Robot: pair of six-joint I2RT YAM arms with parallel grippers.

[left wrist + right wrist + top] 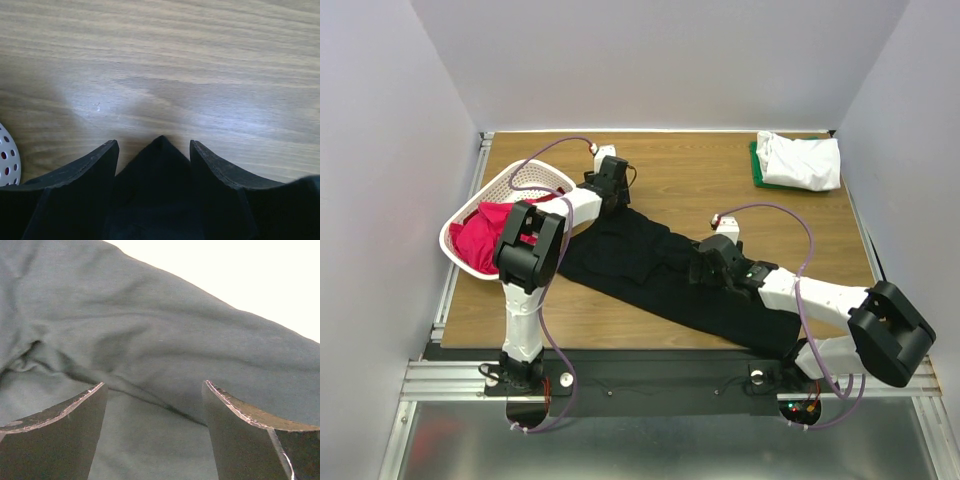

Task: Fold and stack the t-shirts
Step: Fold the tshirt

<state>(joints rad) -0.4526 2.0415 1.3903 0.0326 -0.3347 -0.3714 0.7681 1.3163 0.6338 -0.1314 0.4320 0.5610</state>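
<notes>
Four shirts visible.
- Black shirt [650,265]: spread flat, slanting across the middle of the table [690,180], ready for folding.
- Left gripper [154,145]: fingers apart, straddling the shirt's far-left corner beside the basket [535,172], apparently to pinch it.
- Right gripper [154,385]: released, over a crease mid-shirt, likely to take the fold.
- White shirt [805,160]: folded on the green shirt [757,165], far right, starting the stack.
- Red shirt [480,240]: waiting in the basket, left.

Wood-grain tabletop [700,170], enclosed on three sides by plain pale wall panels [660,60]. Metal rails [650,375] run along the near edge. Lighting: even, diffuse.
</notes>
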